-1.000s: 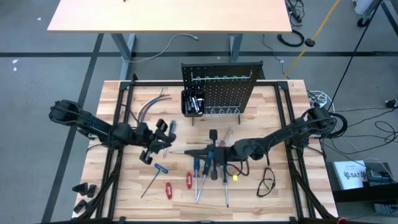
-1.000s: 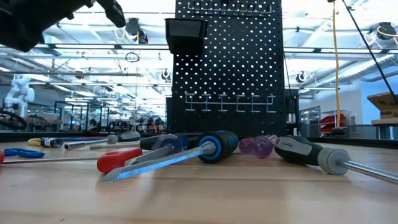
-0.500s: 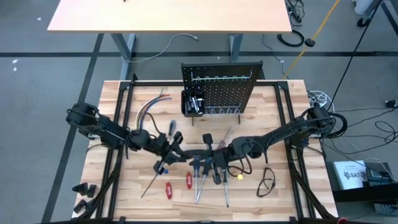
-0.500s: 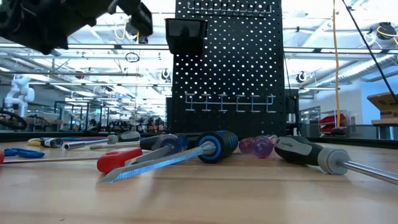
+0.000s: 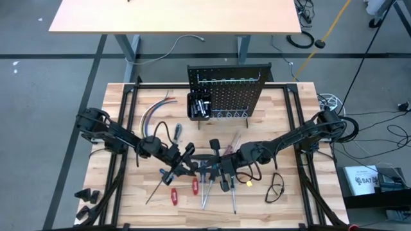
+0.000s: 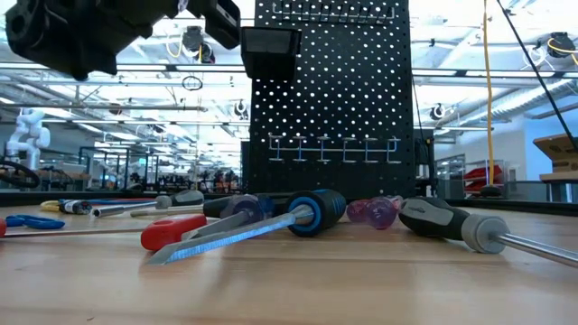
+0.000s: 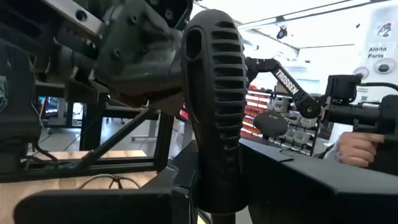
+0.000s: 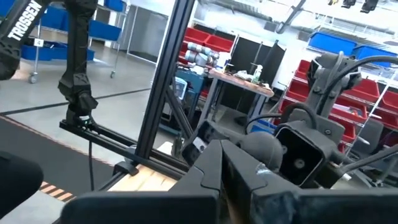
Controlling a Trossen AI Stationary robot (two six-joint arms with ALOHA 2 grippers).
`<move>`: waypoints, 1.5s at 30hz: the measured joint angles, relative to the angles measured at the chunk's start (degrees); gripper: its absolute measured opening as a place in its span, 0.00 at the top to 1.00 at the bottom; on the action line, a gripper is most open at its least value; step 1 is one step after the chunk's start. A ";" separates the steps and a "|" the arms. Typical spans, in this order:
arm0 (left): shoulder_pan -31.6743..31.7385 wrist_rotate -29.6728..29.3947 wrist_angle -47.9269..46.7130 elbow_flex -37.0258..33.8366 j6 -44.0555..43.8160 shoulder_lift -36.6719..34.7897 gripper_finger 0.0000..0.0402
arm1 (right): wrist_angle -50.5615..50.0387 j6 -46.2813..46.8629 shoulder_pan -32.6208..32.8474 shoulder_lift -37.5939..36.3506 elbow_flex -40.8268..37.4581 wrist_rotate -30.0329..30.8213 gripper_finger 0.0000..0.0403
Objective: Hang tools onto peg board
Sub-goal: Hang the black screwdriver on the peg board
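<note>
My left gripper (image 5: 186, 160) hovers over the middle of the table, shut on a black ribbed screwdriver handle (image 7: 214, 93); in the low view this gripper (image 6: 135, 27) is high in the air. My right gripper (image 5: 209, 162) is close beside it, facing it, its fingers (image 8: 211, 165) shut; whether anything is between them does not show. Below both lie several tools (image 5: 205, 183) with blue, red and black handles flat on the wood. The black peg board (image 5: 228, 90) stands upright at the far side, with a row of hooks (image 6: 330, 144) and a small bin (image 5: 199, 106). My left gripper pinches the black handle between its two fingers at the handle's narrow lower end (image 7: 217, 190). The handle rises past the fingers, its end with the slot hole (image 7: 194, 43) pointing away from them. It is lifted clear of the table.
A bundle of coloured wires (image 5: 154, 112) lies far left of the tools. A black cable loop (image 5: 276, 186) lies near right. A red-handled tool (image 6: 176, 230) and a blue-and-black screwdriver (image 6: 312, 212) lie close to the near edge. A person's hand (image 7: 354, 146) shows beyond the table.
My left gripper has carried the black handle toward the table's right and near side and slightly down, turning as it went, until it is close to my right gripper. The tools on the table have stayed put.
</note>
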 joint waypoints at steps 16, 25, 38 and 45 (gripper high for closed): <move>-0.02 -0.19 -7.00 1.81 0.35 0.16 0.80 | -0.25 3.02 -0.78 0.00 0.02 5.21 1.00; 0.82 -0.43 -8.45 2.09 0.48 0.22 0.80 | -1.72 3.14 -0.22 -0.01 0.07 15.59 1.00; 9.12 -33.39 2.45 -16.33 -5.62 -6.82 0.80 | -9.67 -7.38 9.32 -8.31 0.07 48.16 1.00; 14.68 -51.96 4.50 -16.14 -11.96 -5.98 0.80 | -10.31 -7.70 9.81 -8.39 0.07 49.38 1.00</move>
